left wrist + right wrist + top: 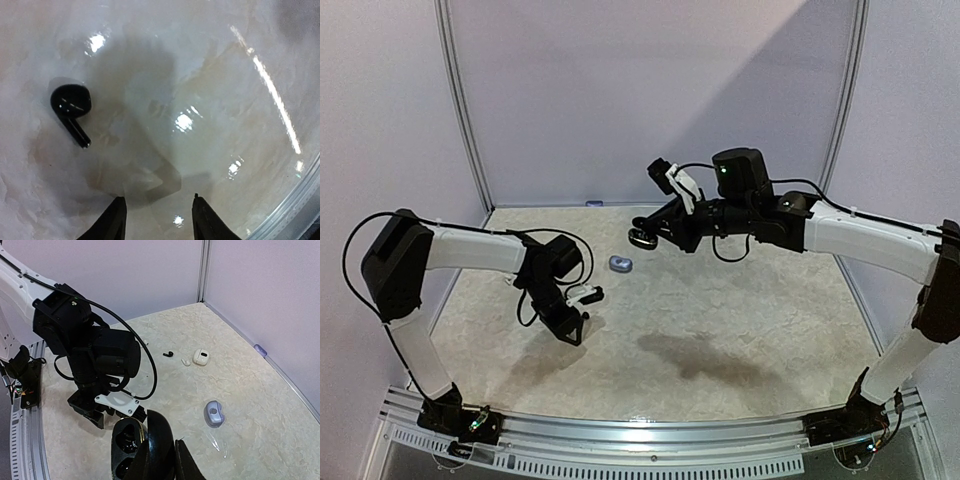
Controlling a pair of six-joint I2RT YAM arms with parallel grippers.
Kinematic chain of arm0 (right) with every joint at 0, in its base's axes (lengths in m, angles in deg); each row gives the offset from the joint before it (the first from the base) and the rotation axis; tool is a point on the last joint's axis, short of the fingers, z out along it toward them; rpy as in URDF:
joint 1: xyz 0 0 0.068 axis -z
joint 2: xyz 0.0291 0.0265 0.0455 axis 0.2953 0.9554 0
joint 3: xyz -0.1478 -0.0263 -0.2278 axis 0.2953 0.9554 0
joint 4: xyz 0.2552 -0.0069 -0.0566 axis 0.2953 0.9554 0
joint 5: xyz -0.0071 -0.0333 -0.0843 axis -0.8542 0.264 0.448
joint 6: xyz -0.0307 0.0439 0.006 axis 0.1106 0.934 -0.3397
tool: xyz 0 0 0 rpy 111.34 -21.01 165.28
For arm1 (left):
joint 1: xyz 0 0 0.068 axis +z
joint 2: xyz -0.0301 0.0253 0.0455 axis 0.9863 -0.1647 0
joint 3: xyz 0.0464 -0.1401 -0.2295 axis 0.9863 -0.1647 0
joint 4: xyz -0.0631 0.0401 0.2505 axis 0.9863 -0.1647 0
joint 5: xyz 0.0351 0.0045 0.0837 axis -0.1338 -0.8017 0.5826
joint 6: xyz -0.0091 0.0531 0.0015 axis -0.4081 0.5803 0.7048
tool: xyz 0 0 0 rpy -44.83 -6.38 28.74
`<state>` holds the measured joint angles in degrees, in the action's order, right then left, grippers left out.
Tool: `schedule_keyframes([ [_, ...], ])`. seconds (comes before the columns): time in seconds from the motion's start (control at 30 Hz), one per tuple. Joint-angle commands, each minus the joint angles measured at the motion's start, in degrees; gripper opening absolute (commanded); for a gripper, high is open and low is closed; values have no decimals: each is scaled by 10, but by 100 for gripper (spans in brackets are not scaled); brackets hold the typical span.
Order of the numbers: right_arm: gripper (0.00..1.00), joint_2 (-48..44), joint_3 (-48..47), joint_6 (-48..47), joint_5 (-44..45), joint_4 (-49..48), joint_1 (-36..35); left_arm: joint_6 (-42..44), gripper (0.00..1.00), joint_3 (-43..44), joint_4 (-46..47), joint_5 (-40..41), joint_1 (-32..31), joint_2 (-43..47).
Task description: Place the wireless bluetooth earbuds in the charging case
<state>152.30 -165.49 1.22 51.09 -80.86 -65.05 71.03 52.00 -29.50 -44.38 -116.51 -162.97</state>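
Your black bud [72, 107] lies flat on the table [225, 75], its stem angled back toward the left gripper [159, 217]. It sits ahead of the fingertips and off to their left, apart from them, with bare table between. That gripper is open, its fingers spread and nothing caught in them.

Your right gripper [156, 462] is clamped on the black case [127, 440], held up off the table with the lid open and two wells showing. You cannot tell whether either well is filled. The left arm [95, 355] looms just behind the case.

A grey case [214, 413] lies on the table between the two arms. Farther toward the corner sits a white case [201, 356] with a white bud [185, 362] just beside it and a small black bud [169, 354] near. That one is not the same bud. From above, the left arm hides that group.
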Motion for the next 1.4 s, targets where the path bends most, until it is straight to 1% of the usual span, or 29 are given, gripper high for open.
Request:
schedule_keyframes([
  [0.0,0,12,-18,-2,-8,2,1,15,46,-15,10,-49,27,24],
  [0.13,0,12,-21,-1,-10,6,2,22,43,-10,14,-85,62,40],
  [0.2,0,11,-21,1,-9,6,1,23,39,2,17,-89,75,39],
  [0.23,0,12,-20,2,-9,5,1,25,35,9,18,-84,79,34],
  [0.33,0,13,-21,6,-10,2,1,25,28,25,25,-51,83,9],
  [0.43,0,12,-21,7,-8,4,1,10,21,50,24,3,84,-33],
  [0.5,0,9,-19,6,-6,7,1,8,18,71,16,22,85,-62],
  [0.57,0,7,-18,7,-4,8,1,7,18,82,16,17,84,-84],
  [0.67,0,4,-15,8,-1,12,1,8,17,80,16,10,79,-92],
  [1.0,0,-1,-6,11,2,3,1,23,17,61,16,-8,39,-90],
  [1.23,0,-2,-3,12,3,5,1,25,17,62,18,-12,32,-86],
  [1.37,0,-1,-4,13,-5,3,1,35,18,68,9,-21,38,-69],
])
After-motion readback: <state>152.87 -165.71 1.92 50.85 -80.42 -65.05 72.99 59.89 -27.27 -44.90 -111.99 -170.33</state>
